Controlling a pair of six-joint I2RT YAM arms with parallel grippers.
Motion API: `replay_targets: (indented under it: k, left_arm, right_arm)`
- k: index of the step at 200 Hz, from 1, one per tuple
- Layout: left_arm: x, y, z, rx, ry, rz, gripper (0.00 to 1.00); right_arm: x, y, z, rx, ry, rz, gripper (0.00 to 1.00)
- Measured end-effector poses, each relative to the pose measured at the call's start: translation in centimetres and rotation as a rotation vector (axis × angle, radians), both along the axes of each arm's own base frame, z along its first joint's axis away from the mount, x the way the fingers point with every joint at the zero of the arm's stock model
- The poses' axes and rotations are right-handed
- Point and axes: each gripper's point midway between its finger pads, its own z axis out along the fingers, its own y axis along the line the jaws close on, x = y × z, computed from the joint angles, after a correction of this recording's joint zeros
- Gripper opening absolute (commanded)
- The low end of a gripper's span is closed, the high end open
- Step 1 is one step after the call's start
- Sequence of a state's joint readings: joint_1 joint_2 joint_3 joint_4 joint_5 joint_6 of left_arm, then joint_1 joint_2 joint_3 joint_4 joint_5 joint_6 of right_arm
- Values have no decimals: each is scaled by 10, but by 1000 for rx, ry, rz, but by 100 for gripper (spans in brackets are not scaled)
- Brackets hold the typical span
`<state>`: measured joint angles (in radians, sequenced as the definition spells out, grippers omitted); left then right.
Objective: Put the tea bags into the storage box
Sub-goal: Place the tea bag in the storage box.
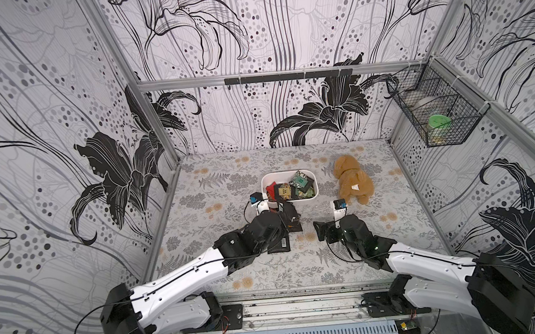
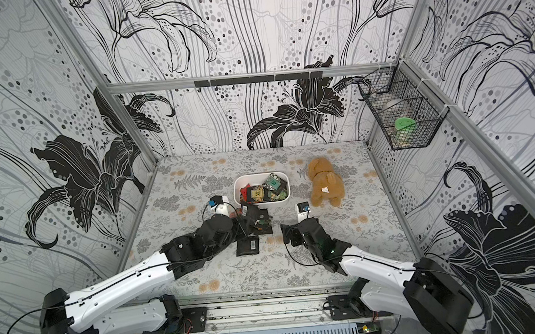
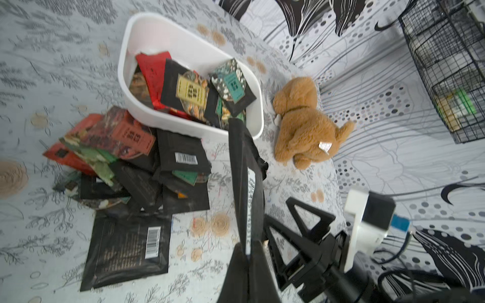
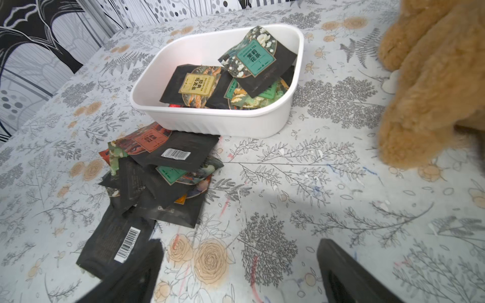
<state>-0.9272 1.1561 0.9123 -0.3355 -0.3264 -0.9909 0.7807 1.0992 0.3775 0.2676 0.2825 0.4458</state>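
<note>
walls: white wallpaper with black drawn lilies and grey dots (image 1: 281, 26), three sides | floor: grey fern-and-rose patterned table cover (image 1: 216, 191) | frame: silver aluminium rail (image 1: 187, 82), centre | upper right: black wire basket (image 1: 462, 126) on wall | light: even

I see the left arm (image 1: 184, 283) and right arm (image 1: 430, 261) wearing glossy white shells between boxy black joint housings (image 1: 121, 322), the biggest at seven and five o'clock in both top views. Each stands on a black base plate (image 1: 235, 317) with silver screw heads. A thin black cable (image 1: 170, 277) runs clipped along each shell. The wrists are matte black, with a small green light (image 1: 377, 248) on the right one. Each carries a white bracket with a black camera block (image 3: 378, 212) and blue tag. The left claw (image 3: 248, 253) and right claw (image 4: 240, 244) end in black fingers (image 4: 346, 272), open triangular frames.
</note>
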Motion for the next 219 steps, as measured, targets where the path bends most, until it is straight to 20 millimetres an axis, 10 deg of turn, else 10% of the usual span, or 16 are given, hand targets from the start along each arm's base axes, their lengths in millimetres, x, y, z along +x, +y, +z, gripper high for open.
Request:
replay_targets:
  k: [87,189,219]
  left_arm:
    - [128,-2,-47,160,107,95,0]
    - [182,-1,-119,193,243,60,0]
    - [182,3,-124,200,259,53,33]
  right_arm:
    - [11,1,18,-54,2,-27,96]
    - [-3,3,20,-23,-90,75,96]
    - [-8,12,21,-2,-85,129,96]
